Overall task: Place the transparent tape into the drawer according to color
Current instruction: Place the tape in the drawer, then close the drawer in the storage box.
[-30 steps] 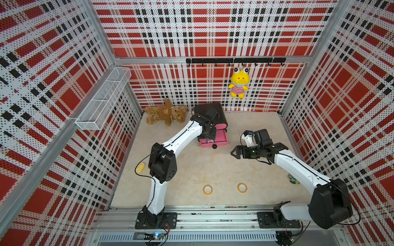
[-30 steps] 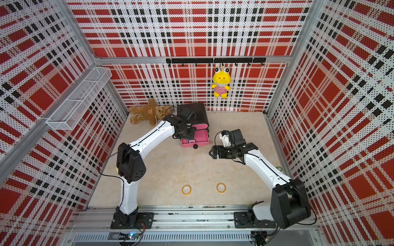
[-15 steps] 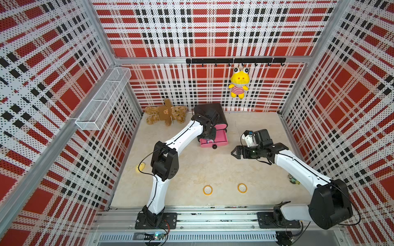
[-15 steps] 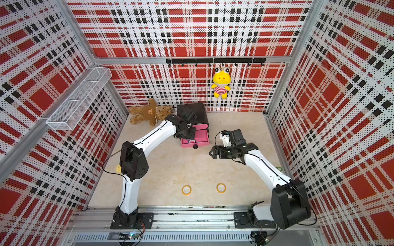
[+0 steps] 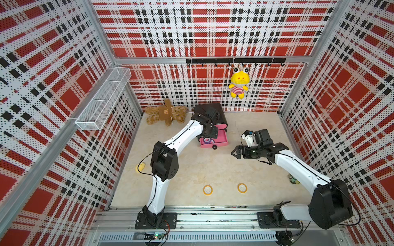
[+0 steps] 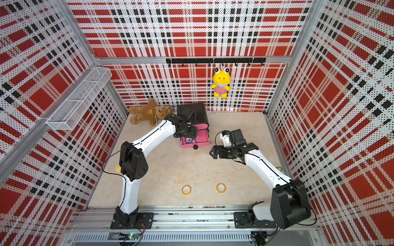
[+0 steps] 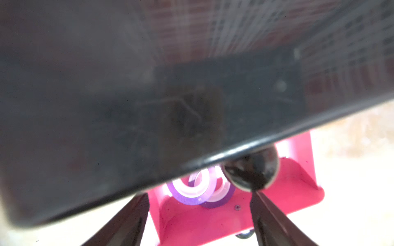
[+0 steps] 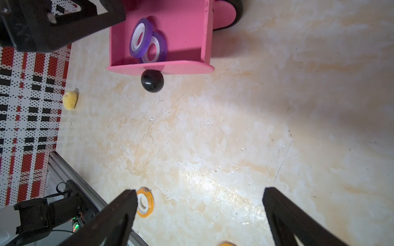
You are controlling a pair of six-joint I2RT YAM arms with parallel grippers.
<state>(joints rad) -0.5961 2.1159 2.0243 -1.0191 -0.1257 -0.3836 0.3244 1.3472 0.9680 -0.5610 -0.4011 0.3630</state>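
The black chest (image 5: 213,112) stands at the back, and its bottom pink drawer (image 5: 219,140) is pulled out. Two purple transparent tape rings (image 5: 207,140) lie overlapping inside the drawer (image 8: 187,32); the right wrist view shows these purple rings (image 8: 147,42) clearly. My left gripper (image 5: 210,133) hovers over the drawer's back, open and holding nothing; in its wrist view the left gripper (image 7: 199,198) looks down on the purple rings (image 7: 187,191). Two orange tape rings (image 5: 207,189) (image 5: 242,187) lie flat near the front. My right gripper (image 5: 235,152) is open above bare table, right of the drawer.
A brown teddy bear (image 5: 165,112) lies left of the chest. A yellow plush frog (image 5: 238,85) hangs on the back wall, and a wire basket (image 5: 104,98) is on the left wall. A small yellow lump (image 5: 141,166) lies by the left arm. A small green item (image 5: 292,179) sits at the right edge.
The left gripper's jaws have opened wider above the open drawer. The right arm has not moved.
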